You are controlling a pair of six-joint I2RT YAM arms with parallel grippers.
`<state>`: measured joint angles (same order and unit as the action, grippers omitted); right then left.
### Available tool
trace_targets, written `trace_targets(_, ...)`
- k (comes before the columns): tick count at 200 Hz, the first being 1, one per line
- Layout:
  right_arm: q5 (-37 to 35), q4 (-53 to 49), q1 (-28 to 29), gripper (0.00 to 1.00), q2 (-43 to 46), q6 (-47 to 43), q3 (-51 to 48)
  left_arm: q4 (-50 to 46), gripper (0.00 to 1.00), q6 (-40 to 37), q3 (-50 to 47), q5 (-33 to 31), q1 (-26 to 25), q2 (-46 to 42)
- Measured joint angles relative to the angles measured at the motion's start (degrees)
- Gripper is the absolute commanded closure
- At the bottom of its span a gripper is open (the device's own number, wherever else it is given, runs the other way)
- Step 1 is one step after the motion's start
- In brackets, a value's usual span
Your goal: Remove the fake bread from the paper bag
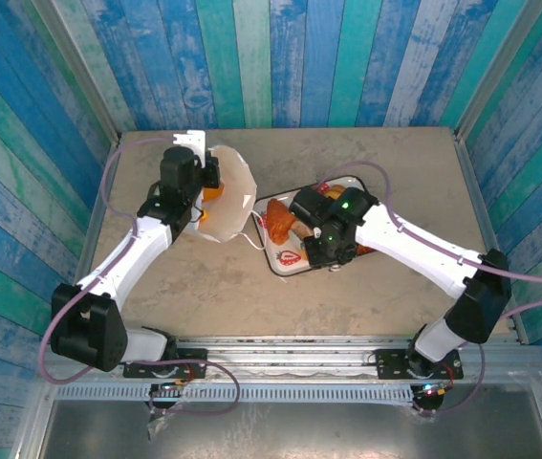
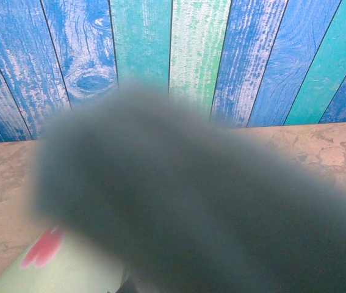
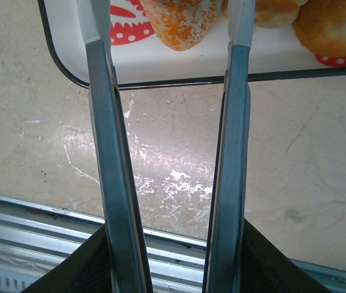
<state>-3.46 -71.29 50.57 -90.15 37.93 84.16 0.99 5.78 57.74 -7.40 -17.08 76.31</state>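
Note:
The white paper bag (image 1: 232,196) is propped up at the back left with its mouth open. Something orange (image 1: 212,193), likely fake bread, shows inside the mouth. My left gripper (image 1: 210,177) is at the bag's rim and appears shut on it. In the left wrist view a dark blur covers the jaws, and the bag's red logo (image 2: 43,249) shows below. My right gripper (image 1: 316,251) hangs open over the near edge of the strawberry-print tray (image 1: 272,260). An orange roll (image 3: 182,21) lies on the tray (image 3: 160,61) between the parted fingertips (image 3: 240,24), not gripped.
More golden buns (image 3: 331,27) lie on the tray to the right, and a brown loaf (image 1: 280,225) is at its left side. The table's near metal rail (image 3: 32,226) runs well in front of the right gripper. Blue plank walls enclose the table.

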Motion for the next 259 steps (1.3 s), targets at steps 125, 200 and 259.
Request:
trace_targets(125, 10.2, 6.0, 1.3, 0.6, 1.7, -9.1, 18.0, 1.9, 1.0, -7.1, -7.4, 6.5, 0.0, -8.5)
trace_targets(200, 15.0, 8.6, 5.6, 0.6, -10.1, -13.4, 20.1, 3.3, 1.0, -7.0, -12.4, 8.9, 0.0, -13.3)
trace_targets(259, 11.4, 8.7, 6.1, 0.6, -12.4, -15.8, 20.4, 5.8, 1.0, -5.7, -19.1, 13.0, 0.0, -19.1)
